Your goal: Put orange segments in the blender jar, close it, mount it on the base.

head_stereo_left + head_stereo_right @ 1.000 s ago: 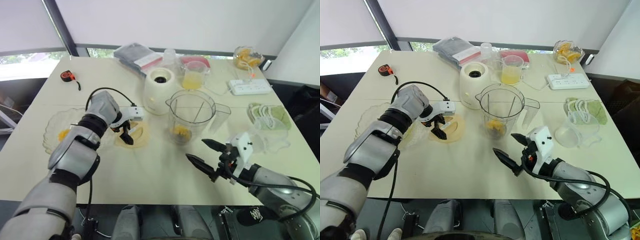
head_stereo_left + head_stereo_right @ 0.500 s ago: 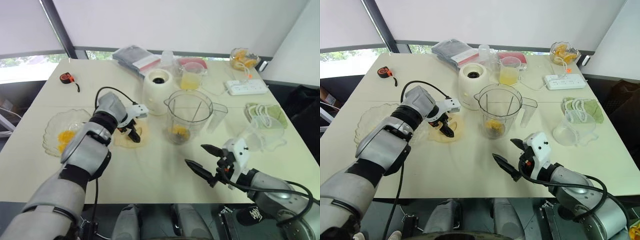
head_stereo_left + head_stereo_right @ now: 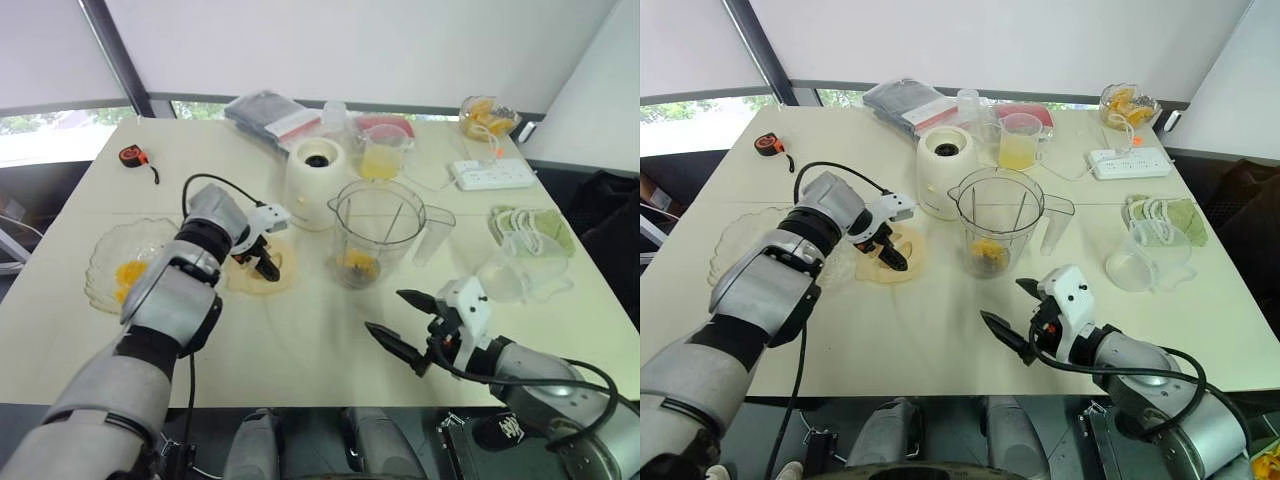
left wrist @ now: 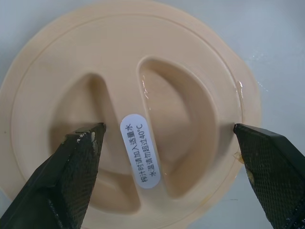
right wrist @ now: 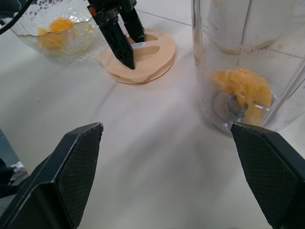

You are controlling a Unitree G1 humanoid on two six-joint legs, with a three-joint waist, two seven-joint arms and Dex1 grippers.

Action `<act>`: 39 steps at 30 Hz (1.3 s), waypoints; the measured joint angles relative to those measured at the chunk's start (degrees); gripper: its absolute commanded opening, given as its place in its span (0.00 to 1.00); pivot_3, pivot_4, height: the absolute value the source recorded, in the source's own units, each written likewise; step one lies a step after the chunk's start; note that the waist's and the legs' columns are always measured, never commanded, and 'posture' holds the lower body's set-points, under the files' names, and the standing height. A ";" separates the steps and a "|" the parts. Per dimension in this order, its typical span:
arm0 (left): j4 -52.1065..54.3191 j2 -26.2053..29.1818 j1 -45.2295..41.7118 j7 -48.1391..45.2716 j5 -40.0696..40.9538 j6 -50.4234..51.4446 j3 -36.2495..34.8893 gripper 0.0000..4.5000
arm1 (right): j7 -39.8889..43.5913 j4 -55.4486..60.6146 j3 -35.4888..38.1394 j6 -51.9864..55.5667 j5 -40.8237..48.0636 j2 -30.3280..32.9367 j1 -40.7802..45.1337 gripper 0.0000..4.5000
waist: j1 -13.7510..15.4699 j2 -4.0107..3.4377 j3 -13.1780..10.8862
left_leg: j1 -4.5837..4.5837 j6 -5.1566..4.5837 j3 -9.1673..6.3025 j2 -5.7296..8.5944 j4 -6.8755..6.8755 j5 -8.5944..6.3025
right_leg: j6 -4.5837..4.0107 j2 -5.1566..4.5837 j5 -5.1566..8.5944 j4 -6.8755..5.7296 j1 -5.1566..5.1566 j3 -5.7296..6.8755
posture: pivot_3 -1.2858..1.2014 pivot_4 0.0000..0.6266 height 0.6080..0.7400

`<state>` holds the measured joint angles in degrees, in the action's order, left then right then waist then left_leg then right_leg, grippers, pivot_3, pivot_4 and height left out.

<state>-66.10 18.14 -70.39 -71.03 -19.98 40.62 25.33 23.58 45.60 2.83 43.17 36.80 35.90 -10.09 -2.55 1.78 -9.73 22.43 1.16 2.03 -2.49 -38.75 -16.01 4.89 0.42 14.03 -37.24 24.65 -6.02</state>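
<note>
The blender jar [image 3: 378, 232] stands upright near the middle of the table [image 3: 300, 330], open at the top, with orange segments [image 5: 242, 87] lying around the blade at its bottom. Just behind it, toward the far edge, sits the base [image 3: 318, 182]. Beside the jar, toward the table's left edge, the round cream lid [image 4: 128, 109] lies flat; the left gripper [image 3: 262, 261] points down over it, fingers spread wide, holding nothing. More segments rest in a glass bowl [image 3: 106, 262] near the left edge. The right gripper [image 3: 408, 322] hovers near the front edge, wide open and empty
</note>
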 measured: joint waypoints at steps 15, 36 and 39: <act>-1.56 0.43 -1.34 3.15 2.21 3.05 -2.64 0.72 | 2.87 -1.44 -0.36 0.00 -2.74 0.17 1.11 1.00 | 0.04 0.04 -0.02 | 0.04 0.00 0.00 0.01 0.00 0.00 | 0.00 0.00 0.00 0.03 0.02 0.00 | 0.52 0.24 1.00; -2.77 -0.67 -1.23 9.88 4.92 5.23 -5.91 0.72 | 4.52 -2.01 -0.53 0.01 -5.36 0.31 1.15 1.00 | 0.08 0.18 -0.10 | 0.09 0.00 0.00 0.01 0.00 -0.01 | 0.02 -0.01 0.00 0.04 0.05 0.01 | 0.52 0.24 1.00; -2.77 -0.99 -1.17 10.83 5.00 5.17 -6.01 0.66 | 4.53 -2.03 -0.84 0.01 -6.00 0.30 1.14 1.00 | 0.09 0.17 -0.10 | 0.07 0.00 0.00 0.01 0.00 -0.01 | 0.01 -0.01 0.00 0.03 0.04 0.00 | 0.52 0.24 1.00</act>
<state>-68.87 17.15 -71.56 -60.20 -14.98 45.79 19.32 28.11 43.57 1.99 43.18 30.79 36.20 -8.94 -2.45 1.94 -9.83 22.50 1.16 2.03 -2.48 -38.75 -16.02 4.90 0.41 14.03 -37.20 24.68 -6.01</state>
